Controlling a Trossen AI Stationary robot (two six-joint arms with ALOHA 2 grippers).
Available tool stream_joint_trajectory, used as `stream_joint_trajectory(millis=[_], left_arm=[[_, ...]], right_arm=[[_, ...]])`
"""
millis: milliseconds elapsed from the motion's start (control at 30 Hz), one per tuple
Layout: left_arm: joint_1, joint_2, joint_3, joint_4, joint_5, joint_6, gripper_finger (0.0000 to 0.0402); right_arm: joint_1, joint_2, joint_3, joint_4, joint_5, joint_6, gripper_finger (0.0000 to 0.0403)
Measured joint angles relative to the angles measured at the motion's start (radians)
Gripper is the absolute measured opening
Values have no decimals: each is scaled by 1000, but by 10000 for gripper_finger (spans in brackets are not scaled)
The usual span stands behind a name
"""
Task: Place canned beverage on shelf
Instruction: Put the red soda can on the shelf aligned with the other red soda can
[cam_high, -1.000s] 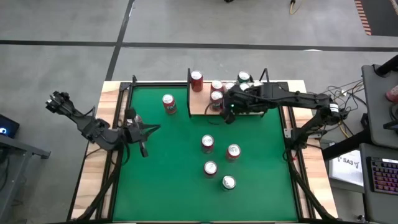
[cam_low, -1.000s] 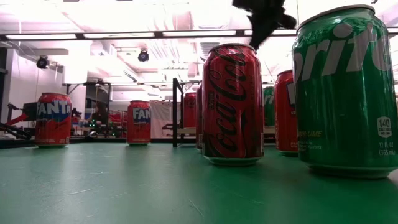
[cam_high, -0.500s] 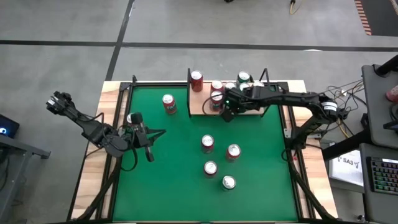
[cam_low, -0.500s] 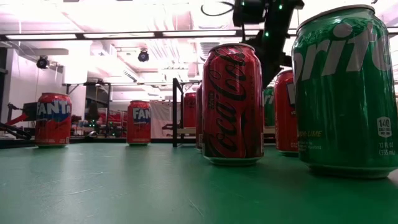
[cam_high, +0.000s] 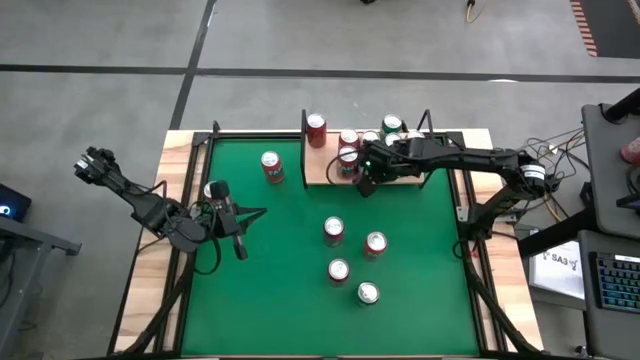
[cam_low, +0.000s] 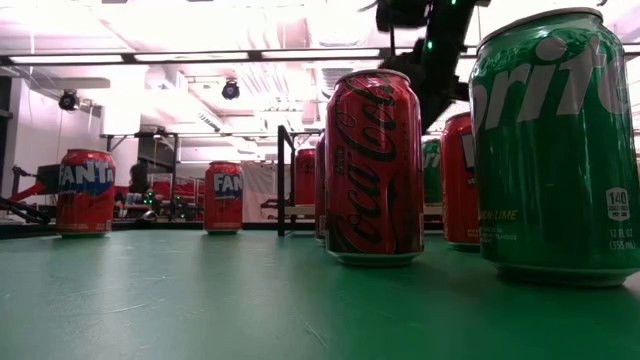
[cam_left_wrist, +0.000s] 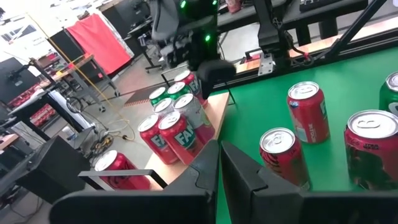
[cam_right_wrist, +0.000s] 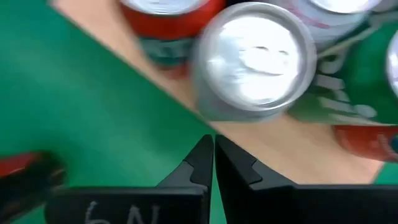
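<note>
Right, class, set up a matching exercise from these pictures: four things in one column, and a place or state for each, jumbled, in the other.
Column one:
1. left tool
2. right tool
3. Sprite can
4. shelf

Column two:
a. at the table's far edge, carrying several cans
b. shut and empty, over the left side of the green felt
c. shut, at the shelf's front edge
d. green, standing on the felt nearest the low camera

Pairs: 1-b, 2-c, 3-d, 4-a
</note>
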Motion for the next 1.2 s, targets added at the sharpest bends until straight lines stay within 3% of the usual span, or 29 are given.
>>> stream_joint_trajectory(millis=[433, 800, 1000, 1200], left_arm=[[0, 50, 0, 1, 9, -88, 1], [-2, 114, 54, 6, 11, -85, 1], [-2, 120, 65, 4, 12, -84, 1], [-2, 120, 65, 3, 12, -93, 1]], right_arm=[[270, -100, 12, 3, -8, 174, 9], [411, -108, 12, 4, -106, 326, 15], [447, -96, 12, 3, -110, 363, 74], [456, -77, 12, -75, -127, 435, 189]])
